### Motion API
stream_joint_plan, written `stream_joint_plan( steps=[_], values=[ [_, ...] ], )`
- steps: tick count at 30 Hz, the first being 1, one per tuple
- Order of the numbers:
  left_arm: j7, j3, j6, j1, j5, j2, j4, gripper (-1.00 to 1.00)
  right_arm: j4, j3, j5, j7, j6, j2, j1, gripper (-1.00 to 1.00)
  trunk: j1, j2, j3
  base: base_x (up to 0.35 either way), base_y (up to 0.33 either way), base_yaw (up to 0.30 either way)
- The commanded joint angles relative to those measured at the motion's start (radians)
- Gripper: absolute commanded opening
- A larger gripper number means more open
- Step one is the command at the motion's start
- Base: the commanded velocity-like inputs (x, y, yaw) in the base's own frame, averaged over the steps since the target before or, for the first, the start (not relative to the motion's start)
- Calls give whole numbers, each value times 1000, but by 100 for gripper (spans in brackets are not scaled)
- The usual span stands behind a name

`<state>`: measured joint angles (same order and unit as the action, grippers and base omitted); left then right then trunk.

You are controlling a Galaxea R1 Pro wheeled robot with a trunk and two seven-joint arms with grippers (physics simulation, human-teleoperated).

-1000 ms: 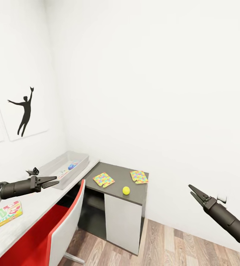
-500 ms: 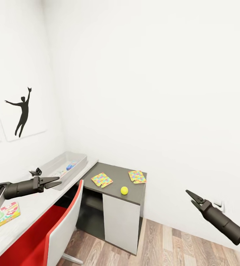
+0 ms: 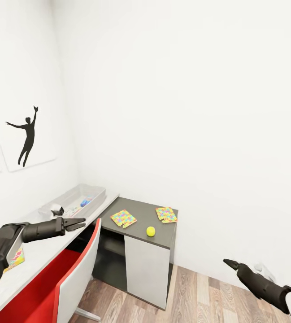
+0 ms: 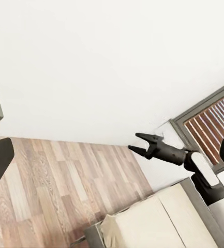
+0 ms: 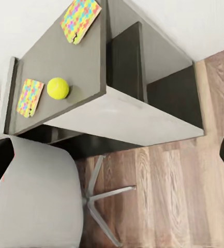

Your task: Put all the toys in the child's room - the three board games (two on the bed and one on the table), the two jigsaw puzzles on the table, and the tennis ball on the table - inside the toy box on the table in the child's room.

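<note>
The light grey toy box (image 3: 97, 199) stands on the pale table (image 3: 42, 252) by the wall, with a small blue board game (image 3: 85, 202) inside. My left gripper (image 3: 76, 222) hovers open and empty at the box's near end. Another board game (image 3: 14, 259) lies on the table, half hidden by my left arm. Two jigsaw puzzles (image 3: 124, 218) (image 3: 166, 214) and the tennis ball (image 3: 150, 231) rest on the lower dark cabinet (image 3: 138, 233). The right wrist view looks down on the ball (image 5: 58, 88) and puzzles (image 5: 80, 18) (image 5: 30, 96). My right gripper (image 3: 229, 264) (image 4: 141, 144) hangs open, low at the right.
A red chair (image 3: 60, 278) with a grey back (image 5: 34, 201) is tucked under the table beside the cabinet. Wood plank floor (image 3: 194, 296) spreads to the right. The left wrist view catches the bed (image 4: 153, 222) and a dark-framed window (image 4: 215, 124) behind me.
My left gripper has reached forward along the table to the toy box's near end. My right gripper has sunk lower. The view shifted slightly a second ago.
</note>
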<state>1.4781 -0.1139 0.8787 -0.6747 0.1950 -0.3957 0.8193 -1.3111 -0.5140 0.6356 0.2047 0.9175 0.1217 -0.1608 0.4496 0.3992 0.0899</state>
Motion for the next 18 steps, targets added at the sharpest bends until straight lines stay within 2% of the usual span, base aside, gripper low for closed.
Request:
stream_joint_plan(
  steps=[1, 3, 4, 8, 12, 18],
  values=[
    [-9, 1, 10, 0, 1, 11, 0, 100, 32, 8, -52, -16, -13, -7, -1, 100, 0, 1, 0, 0, 0, 0],
    [-19, 1, 9, 0, 0, 21, 0, 100, 74, 14, -97, -33, -49, -21, 0, 100, 0, 1, 0, 0, 0, 0],
    [-27, 2, 9, 0, 0, 28, 0, 100, 123, 17, -137, -43, -100, -41, 0, 100, 0, 1, 0, 0, 0, 0],
    [-41, 3, 8, 0, -2, 39, 0, 100, 223, 21, -202, -56, -226, -81, -1, 100, 0, 1, 0, 0, 0, 0],
    [-65, 3, 7, 0, -5, 48, 0, 100, 268, 23, -223, -63, -288, -100, -2, 100, 0, 1, 0, 0, 0, 0],
    [-79, 3, 5, 0, -5, 50, 0, 100, 330, 26, -233, -72, -319, -109, -2, 100, 0, 1, 0, 0, 0, 0]
  ],
)
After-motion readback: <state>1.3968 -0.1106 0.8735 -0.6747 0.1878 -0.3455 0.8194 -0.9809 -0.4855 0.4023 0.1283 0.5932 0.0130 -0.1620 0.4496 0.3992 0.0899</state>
